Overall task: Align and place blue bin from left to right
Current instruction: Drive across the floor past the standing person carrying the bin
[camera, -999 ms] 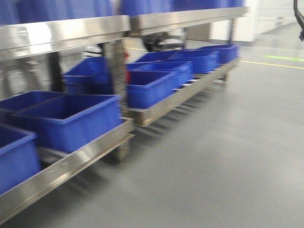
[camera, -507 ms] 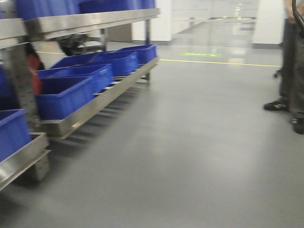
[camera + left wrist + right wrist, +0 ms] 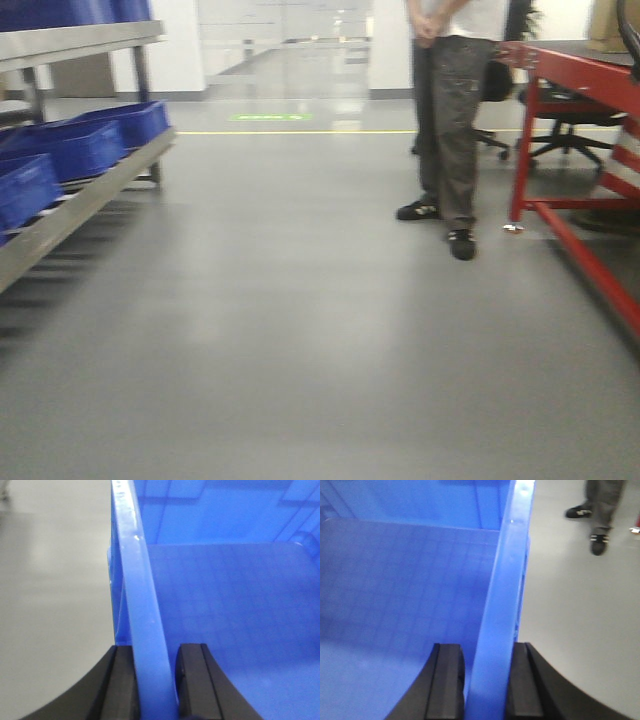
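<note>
An empty blue bin (image 3: 225, 605) hangs between my two arms over the grey floor. In the left wrist view my left gripper (image 3: 155, 652) is shut on the bin's left rim (image 3: 136, 570), one black finger (image 3: 120, 680) outside and one inside. From the right wrist camera, my right gripper (image 3: 487, 652) is shut on the opposite rim (image 3: 512, 545) of the same blue bin (image 3: 395, 580), again with a finger on each side. The front view shows neither the held bin nor the grippers.
A steel rack (image 3: 80, 205) at the left edge carries more blue bins (image 3: 75, 145) on its low shelf. A standing person (image 3: 450, 120) is ahead to the right, next to a red table frame (image 3: 580, 70) and an office chair (image 3: 570, 130).
The front view has swung to the right: the rack and its bins slid to the left edge, and the person and the red table came into view.
</note>
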